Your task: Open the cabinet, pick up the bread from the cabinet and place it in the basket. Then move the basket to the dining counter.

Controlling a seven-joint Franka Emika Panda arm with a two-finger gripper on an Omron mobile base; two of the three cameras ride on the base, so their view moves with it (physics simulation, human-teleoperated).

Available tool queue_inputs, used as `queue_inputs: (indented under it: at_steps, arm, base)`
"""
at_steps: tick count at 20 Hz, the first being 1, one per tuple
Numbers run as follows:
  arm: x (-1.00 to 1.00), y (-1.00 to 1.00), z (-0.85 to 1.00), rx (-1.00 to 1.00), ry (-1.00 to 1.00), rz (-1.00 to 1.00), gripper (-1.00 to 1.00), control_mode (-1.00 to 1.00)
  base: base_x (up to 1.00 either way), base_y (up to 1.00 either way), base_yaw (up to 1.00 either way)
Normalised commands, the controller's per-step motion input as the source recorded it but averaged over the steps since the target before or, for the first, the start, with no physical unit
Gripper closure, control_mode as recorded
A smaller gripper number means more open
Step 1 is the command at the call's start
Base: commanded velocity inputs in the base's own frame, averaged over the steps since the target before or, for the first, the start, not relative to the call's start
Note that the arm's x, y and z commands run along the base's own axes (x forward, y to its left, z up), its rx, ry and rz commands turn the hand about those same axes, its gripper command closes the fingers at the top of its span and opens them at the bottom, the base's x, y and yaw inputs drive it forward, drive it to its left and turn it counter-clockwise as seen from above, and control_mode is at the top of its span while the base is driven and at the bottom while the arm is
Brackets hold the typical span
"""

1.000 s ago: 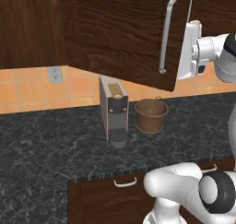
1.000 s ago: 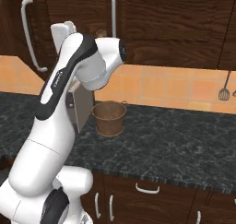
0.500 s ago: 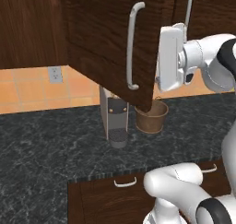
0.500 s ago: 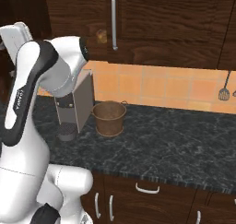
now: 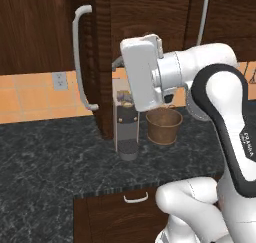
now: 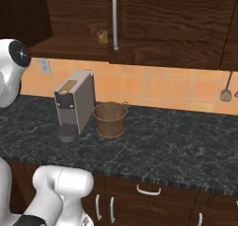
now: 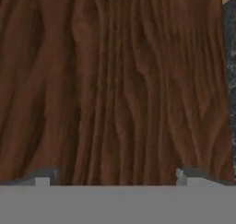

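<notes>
I was on the open-cabinet (image 5: 95, 62) step; gripper (image 7: 113, 174) fingers spread wide, holding nothing, facing the door. Bread (image 6: 102, 36) sat on the cabinet shelf, above the basket (image 6: 110, 119). Next: swing the door further open.

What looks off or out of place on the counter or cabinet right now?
Nothing is spilled or broken. The cabinet door stands swung wide open, as the task needs. The bread sits inside on the shelf, and the basket stands upright beside the coffee machine.
</notes>
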Motion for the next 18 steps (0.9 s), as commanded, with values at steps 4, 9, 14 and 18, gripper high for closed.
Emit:
queue_inputs:
  at_steps: [4,9,14,18]
  arm:
    - [0.18,0.18,0.0,-0.26,-0.24,-0.22,-1.0,-1.0]
    - [0.15,-0.72,0.01,-0.38,-0.18,-0.28,-1.0,-1.0]
    - [-0.11,-1.0,0.14,-0.32,-0.22,-0.11,-1.0,-1.0]
    - [-0.22,-1.0,0.29,-0.22,-0.18,-0.08,-1.0,-1.0]
  base:
    - [0.0,0.0,0.0]
    - [0.0,0.0,0.0]
    - [0.0,0.0,0.0]
    - [0.0,0.0,0.0]
